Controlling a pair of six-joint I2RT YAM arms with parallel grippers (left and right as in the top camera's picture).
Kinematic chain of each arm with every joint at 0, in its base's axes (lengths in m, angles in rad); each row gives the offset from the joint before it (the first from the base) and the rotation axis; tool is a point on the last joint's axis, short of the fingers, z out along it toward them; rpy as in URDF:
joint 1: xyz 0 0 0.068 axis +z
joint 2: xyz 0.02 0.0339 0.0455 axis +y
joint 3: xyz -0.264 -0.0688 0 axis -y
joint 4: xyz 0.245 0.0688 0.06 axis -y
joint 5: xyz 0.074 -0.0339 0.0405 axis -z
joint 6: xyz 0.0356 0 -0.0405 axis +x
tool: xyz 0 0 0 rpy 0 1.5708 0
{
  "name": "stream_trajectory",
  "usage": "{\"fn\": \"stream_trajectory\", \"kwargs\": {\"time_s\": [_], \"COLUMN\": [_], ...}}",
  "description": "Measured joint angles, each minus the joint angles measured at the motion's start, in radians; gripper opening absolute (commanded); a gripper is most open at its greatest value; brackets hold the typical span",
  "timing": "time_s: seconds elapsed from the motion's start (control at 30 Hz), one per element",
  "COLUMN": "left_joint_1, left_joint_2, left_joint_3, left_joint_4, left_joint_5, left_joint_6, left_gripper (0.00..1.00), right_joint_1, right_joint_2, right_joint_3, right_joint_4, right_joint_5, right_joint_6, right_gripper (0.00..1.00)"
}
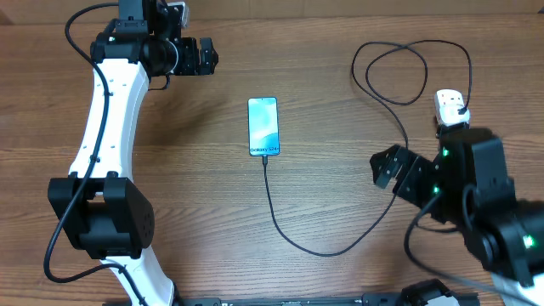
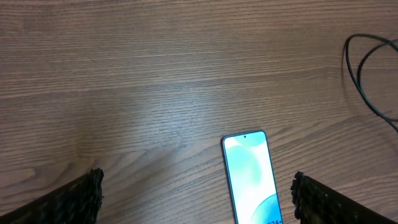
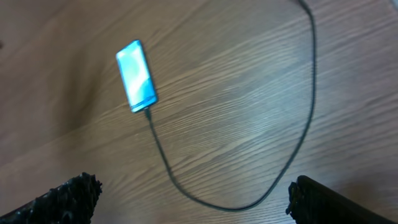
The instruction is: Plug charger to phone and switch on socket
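The phone (image 1: 263, 127) lies flat mid-table with its blue-teal screen lit. It also shows in the left wrist view (image 2: 251, 177) and the right wrist view (image 3: 136, 75). The black charger cable (image 1: 319, 249) runs from the phone's near end, curves right and loops at the back to the socket (image 1: 450, 108), a white strip partly hidden by my right arm. The cable also shows in the right wrist view (image 3: 292, 162). My left gripper (image 1: 206, 56) is open and empty, above the table left of the phone. My right gripper (image 1: 387, 168) is open and empty, above the cable's right side.
The wooden table (image 1: 340, 102) fills the views. The cable's loops (image 1: 399, 72) lie at the back right, and one loop shows in the left wrist view (image 2: 367, 81). My right arm's body (image 1: 484, 212) covers the near right corner.
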Motion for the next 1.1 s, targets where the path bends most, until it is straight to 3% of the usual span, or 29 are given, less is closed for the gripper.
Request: {"fn": "stream_trajectory", "kwargs": {"time_s": [0.23, 0.57, 0.77, 1.1], "left_joint_1": [0.0, 0.0, 0.0, 0.0], "left_joint_2": [0.0, 0.0, 0.0, 0.0], "left_joint_3": [0.0, 0.0, 0.0, 0.0], "left_joint_4": [0.0, 0.0, 0.0, 0.0], "left_joint_5": [0.0, 0.0, 0.0, 0.0], "left_joint_6": [0.0, 0.0, 0.0, 0.0], "left_gripper": [1.0, 1.0, 1.0, 1.0], "right_joint_1": [0.071, 0.071, 0.071, 0.072], "right_joint_2": [-0.121, -0.112, -0.113, -0.113], "right_joint_3": [0.0, -0.001, -0.001, -0.001], "right_joint_4": [-0.041, -0.319, -0.368, -0.193], "right_joint_5": [0.032, 0.029, 0.029, 0.028], "right_joint_6": [0.017, 0.021, 0.019, 0.014], "right_gripper": [1.0, 1.0, 1.0, 1.0]}}
